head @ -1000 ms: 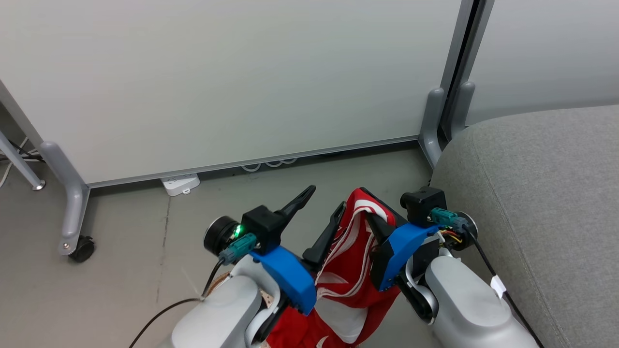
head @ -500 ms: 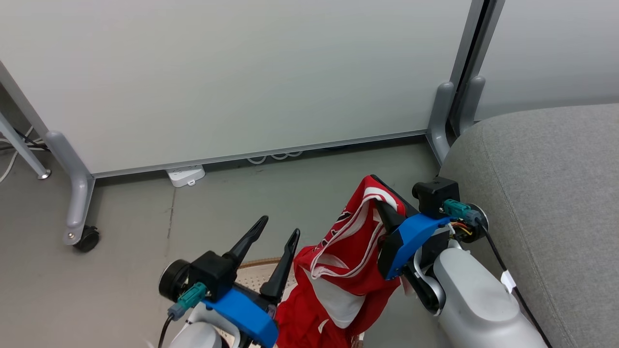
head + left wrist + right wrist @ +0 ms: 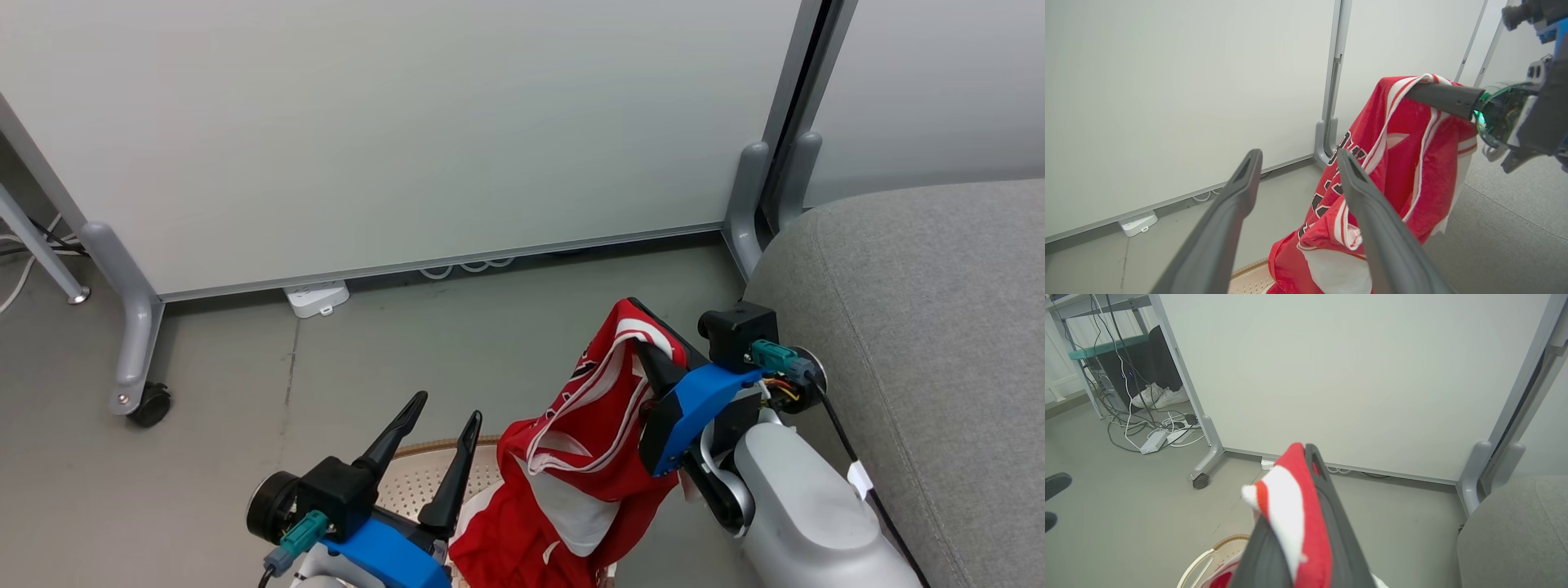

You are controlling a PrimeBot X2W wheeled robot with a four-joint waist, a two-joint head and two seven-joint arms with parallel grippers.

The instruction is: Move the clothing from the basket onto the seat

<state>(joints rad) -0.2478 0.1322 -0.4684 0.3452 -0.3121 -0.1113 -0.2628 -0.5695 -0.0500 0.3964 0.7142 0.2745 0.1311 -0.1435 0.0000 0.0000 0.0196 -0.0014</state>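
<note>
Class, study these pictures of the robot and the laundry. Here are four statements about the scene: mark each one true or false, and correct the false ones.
1. The right hand is shut on the jersey. True.
2. The left hand grips the jersey as well. False: its fingers stand open beside the jersey and hold nothing.
3. The jersey lies spread out on the sofa. False: it hangs from the right hand above the basket, beside the sofa.
4. A white power strip lies on the floor at the foot of the partition. True.
</note>
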